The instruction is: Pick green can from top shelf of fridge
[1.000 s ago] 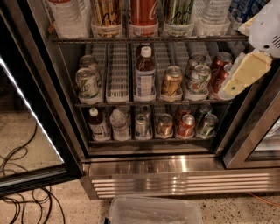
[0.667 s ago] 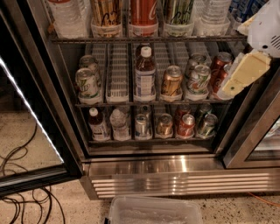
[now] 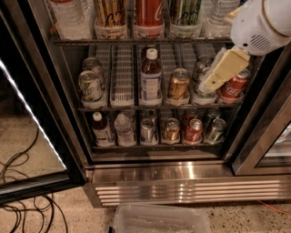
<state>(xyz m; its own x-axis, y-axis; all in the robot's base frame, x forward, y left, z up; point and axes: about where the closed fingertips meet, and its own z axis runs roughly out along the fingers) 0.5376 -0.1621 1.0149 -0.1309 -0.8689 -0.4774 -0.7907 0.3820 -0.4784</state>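
Here we are at the open fridge (image 3: pixel 159 175), and the green can (image 3: pixel 185 16) sits up at 1 o'clock in the view. It stands in a pale cup (image 3: pixel 185 32) on the top shelf (image 3: pixel 82 41), its upper part cut off by the frame edge. A red can (image 3: pixel 149 13) is just beside it at its 9 o'clock and a clear bottle (image 3: pixel 217 16) just beside it at its 3 o'clock, so it's a tight lane. The claw (image 3: pixel 221 72) hangs at 2 o'clock in the view, down at the green can's 5 o'clock. It's in front of the middle rack (image 3: pixel 122 108) and its short cans (image 3: pixel 178 84), carrying nothing that I can see; open or closed, I cannot tell. So the reach isn't made yet, by my reading, and the climb to that upper wire surface is where it gets dicey. Come up too close and the claw could catch the shelf's front rail and rattle the whole row. Drift toward 3 o'clock and it nudges the bottle. Drift toward 9 o'clock and it closes on the red can instead, or on the gold-tan striped can (image 3: pixel 110 18) further along. The target's tall and slim: a push high on the body before the grip closes could tip it backward into the rack. And the cup's lip could snag the base if it's dragged straight out rather than lifted first
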